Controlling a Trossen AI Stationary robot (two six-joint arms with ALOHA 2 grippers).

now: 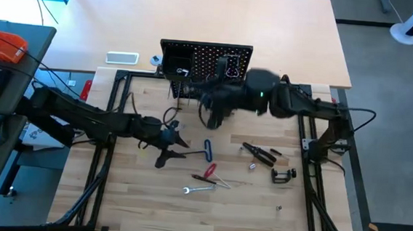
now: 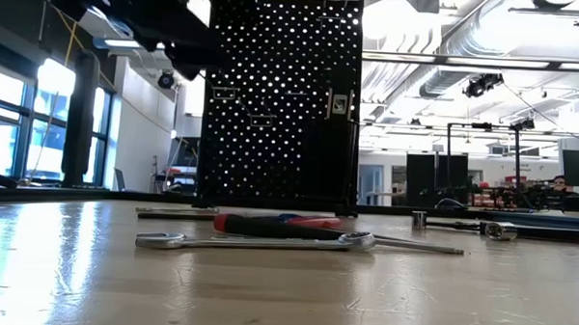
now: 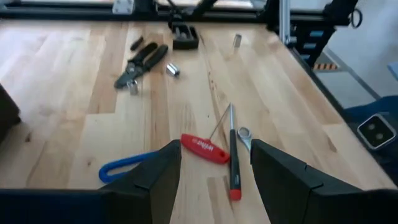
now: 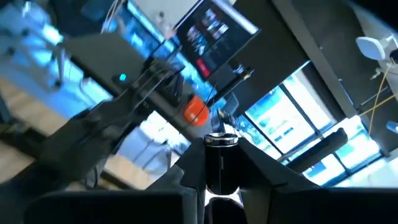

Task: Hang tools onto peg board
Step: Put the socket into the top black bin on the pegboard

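Near the peg board point(image 1: 204, 63), your right gripper point(image 4: 221, 163) clamps what looks like a slim tool point(image 4: 221, 142); your left gripper point(image 3: 214, 163) hovers spread, loose tools close by.

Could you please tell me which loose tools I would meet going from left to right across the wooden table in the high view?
Blue-handled hex key → red-handled screwdriver → black pliers → black clamp. The silver wrench overlaps the screwdriver's span, so I left it out.

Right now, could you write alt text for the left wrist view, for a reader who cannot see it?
The open left gripper hovers over a wooden table, above a red-handled screwdriver, a blue-handled hex key and a wrench. Farther off lie black pliers and a C-clamp.
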